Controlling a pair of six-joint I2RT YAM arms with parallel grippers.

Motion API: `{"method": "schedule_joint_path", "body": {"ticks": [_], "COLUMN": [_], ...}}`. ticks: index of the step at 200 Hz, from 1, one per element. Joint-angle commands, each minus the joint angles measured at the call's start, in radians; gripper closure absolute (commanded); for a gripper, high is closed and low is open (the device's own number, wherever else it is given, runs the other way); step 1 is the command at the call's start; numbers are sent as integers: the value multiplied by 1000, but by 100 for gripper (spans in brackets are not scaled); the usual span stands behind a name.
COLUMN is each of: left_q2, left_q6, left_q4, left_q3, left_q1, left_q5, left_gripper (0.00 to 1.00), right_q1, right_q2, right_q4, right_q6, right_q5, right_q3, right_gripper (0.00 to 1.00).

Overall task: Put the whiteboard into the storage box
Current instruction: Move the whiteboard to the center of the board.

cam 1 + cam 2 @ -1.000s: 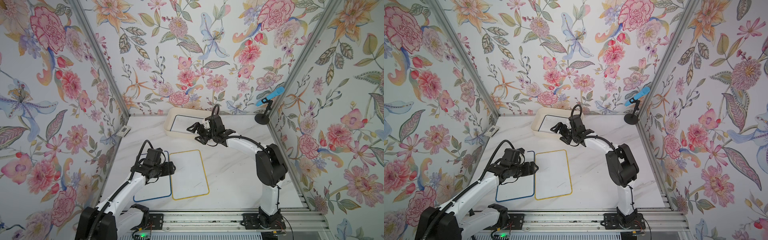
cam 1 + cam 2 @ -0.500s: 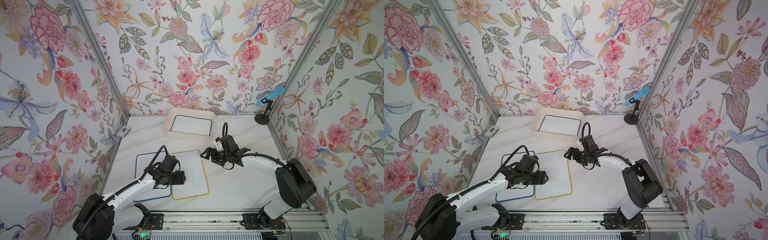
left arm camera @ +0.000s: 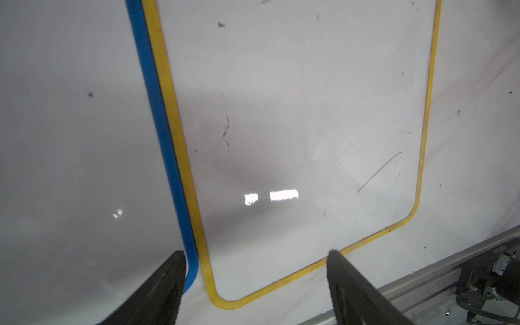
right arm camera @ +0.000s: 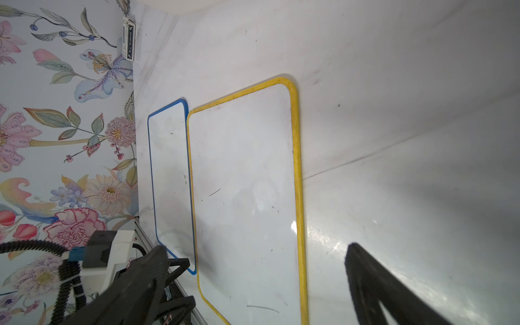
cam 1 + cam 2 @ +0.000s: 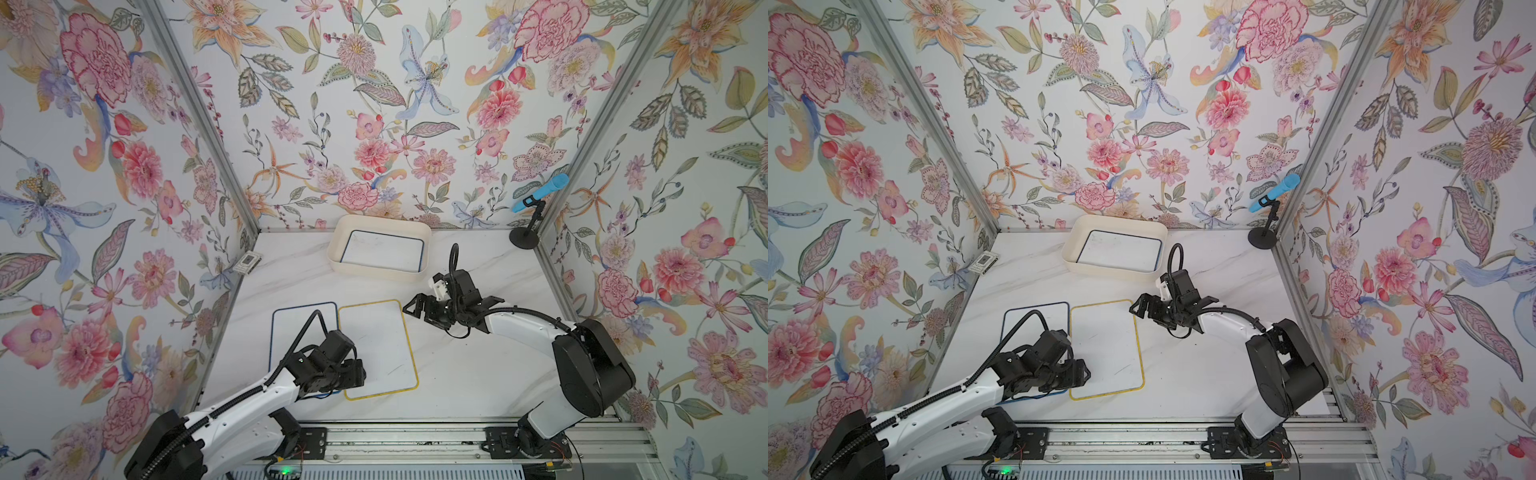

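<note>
Left wrist shows blue-edged whiteboard [image 3: 70,140] touching yellow-edged whiteboard [image 3: 295,112].

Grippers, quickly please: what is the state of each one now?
Left gripper: open, holding nothing, over a near corner of the yellow-framed whiteboard.
Right gripper: open, holding nothing.

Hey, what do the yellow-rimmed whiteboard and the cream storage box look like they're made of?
Yellow-rimmed rectangular whiteboard: glossy white coated face, since it mirrors lights; rim looks like plastic or rubber. Cream-white rounded storage box: probably moulded plastic, satin finish, from its smooth seamless walls.
</note>
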Motion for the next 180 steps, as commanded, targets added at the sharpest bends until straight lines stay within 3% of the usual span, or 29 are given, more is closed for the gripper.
{"method": "schedule_joint_path", "body": {"ticks": [1, 25, 82, 133, 180], "left_q2": [-3, -9, -16, 81, 196], "left_q6": [-100, -156, -212, -218, -178], "left_q4": [-7, -9, -53, 46, 112], "left_q3": [-18, -30, -47, -64, 4], "left_q1": [-68, -113, -118, -119, -85], "left_q5": [-27, -45, -72, -22, -64], "left_gripper": [19, 19, 19, 19, 17], "right_q1": [-8, -14, -27, -60, -82], "right_q2": [12, 30, 53, 67, 99], "right_q4": [18, 30, 55, 87, 52], "right_q6": [-25, -27, -37, -45, -80], "right_q5": [-19, -33, -72, -105, -81], "right_q3": [5, 12, 23, 11, 0], "right_gripper": [2, 2, 2, 2, 2]}}
